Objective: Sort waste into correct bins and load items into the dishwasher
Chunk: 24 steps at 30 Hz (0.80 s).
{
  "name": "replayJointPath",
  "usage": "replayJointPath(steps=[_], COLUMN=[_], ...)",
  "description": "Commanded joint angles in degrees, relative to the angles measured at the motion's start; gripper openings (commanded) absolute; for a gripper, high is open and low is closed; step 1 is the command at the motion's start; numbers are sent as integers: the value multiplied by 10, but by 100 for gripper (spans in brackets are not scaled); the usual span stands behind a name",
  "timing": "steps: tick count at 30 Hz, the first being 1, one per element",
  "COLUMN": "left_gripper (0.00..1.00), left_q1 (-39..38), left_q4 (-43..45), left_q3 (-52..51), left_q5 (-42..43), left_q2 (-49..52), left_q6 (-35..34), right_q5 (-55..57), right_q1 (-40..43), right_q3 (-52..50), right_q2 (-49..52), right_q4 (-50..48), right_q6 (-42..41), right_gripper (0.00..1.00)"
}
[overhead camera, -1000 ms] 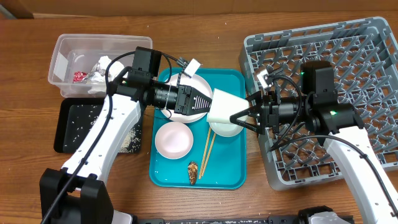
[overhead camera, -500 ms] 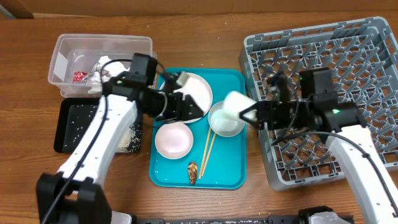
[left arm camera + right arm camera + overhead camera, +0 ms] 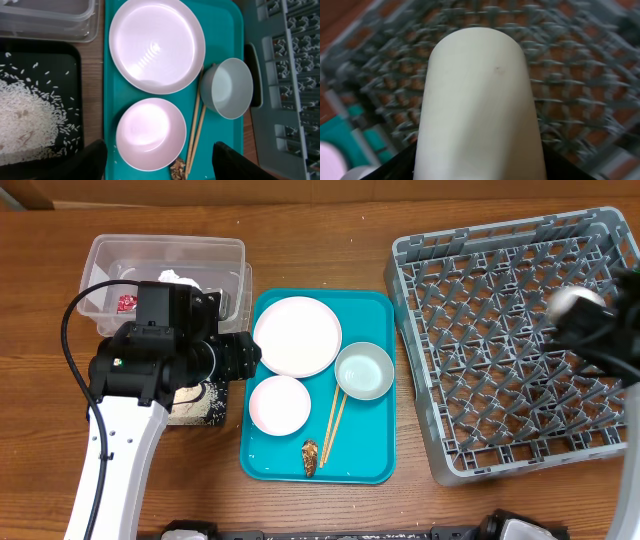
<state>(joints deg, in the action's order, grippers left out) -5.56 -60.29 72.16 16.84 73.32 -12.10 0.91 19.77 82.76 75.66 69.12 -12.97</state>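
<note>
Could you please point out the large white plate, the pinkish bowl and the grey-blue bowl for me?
large white plate [image 3: 156, 45], left wrist view, centre of its face
pinkish bowl [image 3: 151, 134], left wrist view, inner bottom
grey-blue bowl [image 3: 231, 87], left wrist view, inner bottom

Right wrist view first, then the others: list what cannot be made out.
Right wrist: white cup fills the frame, hiding the fingertips; dish rack is blurred.
Overhead: right gripper is a blur at the edge.
Overhead: left arm covers the clear tub's front.
Left wrist: food scrap cut by the bottom edge.
</note>
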Motion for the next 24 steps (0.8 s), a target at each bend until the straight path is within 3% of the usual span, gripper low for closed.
replayJointPath(steps=[1, 7, 14, 16, 19, 22, 23, 24], left_gripper=[70, 71, 71, 71, 72, 72, 72, 72], left_q1=[1, 1, 1, 1, 1, 1, 1, 1], left_q4=[-2, -6, -16, -16, -16, -16, -16, -16], left_q3=[7, 7, 7, 7, 7, 7, 7, 7], left_q5=[-27, -27, -27, -27, -27, -27, -27, -27], left_q2=[3, 5, 5, 5, 5, 5, 5, 5], left_q6=[-4, -4, -3, -3, -4, -3, -3, -4], right_q5=[53, 50, 48, 49, 49, 49, 48, 48], right_q1=[73, 151, 165, 165, 166, 166, 166, 166], right_q3=[12, 11, 4, -5, -19, -21, -21, -21], right_q2=[17, 78, 142, 151, 157, 162, 162, 162], right_q4=[14, 52, 69, 64, 47, 40, 38, 36], right_q6=[-43, -53, -53, -53, -53, -53, -53, -53], right_gripper=[4, 4, 4, 13, 40, 45, 53, 70])
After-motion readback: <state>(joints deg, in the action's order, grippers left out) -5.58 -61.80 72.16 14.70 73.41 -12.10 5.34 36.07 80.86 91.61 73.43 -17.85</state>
